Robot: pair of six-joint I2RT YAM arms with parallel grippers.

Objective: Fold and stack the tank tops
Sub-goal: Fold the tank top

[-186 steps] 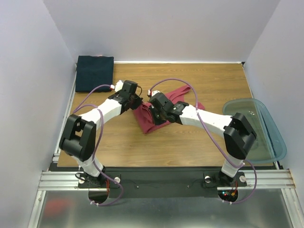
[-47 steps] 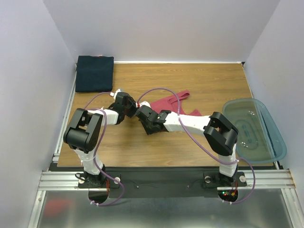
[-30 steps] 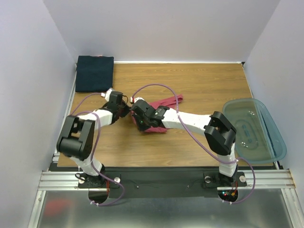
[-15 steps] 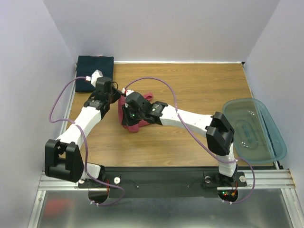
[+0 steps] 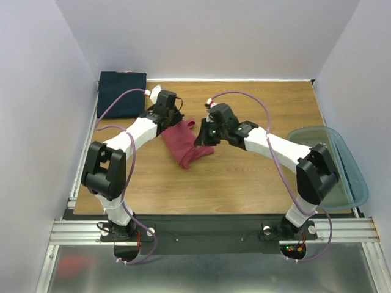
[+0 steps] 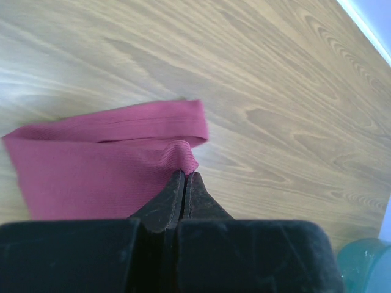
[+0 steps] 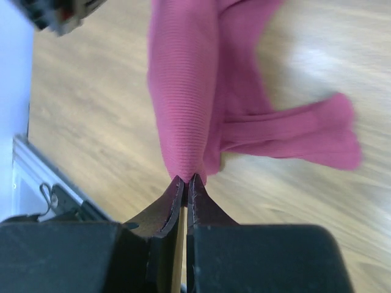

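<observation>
The rose-red tank top (image 5: 185,143) hangs bunched between my two grippers at mid table. My left gripper (image 5: 173,120) is shut on its upper left edge; in the left wrist view the cloth (image 6: 104,160) is pinched at my fingertips (image 6: 184,176). My right gripper (image 5: 203,135) is shut on its right edge; in the right wrist view the cloth (image 7: 189,91) hangs from the pinch point (image 7: 186,179). The dark navy tank top (image 5: 121,93) lies as a flat rectangle at the far left corner.
A translucent blue-green plastic tub (image 5: 342,165) sits at the table's right edge; its rim shows in the left wrist view (image 6: 366,265). The wooden table (image 5: 263,177) is walled on three sides. The arms' cables loop above the cloth.
Both grippers have carried the red top back right toward mid table and spread apart. It now hangs longer between them instead of bunched near the left.
</observation>
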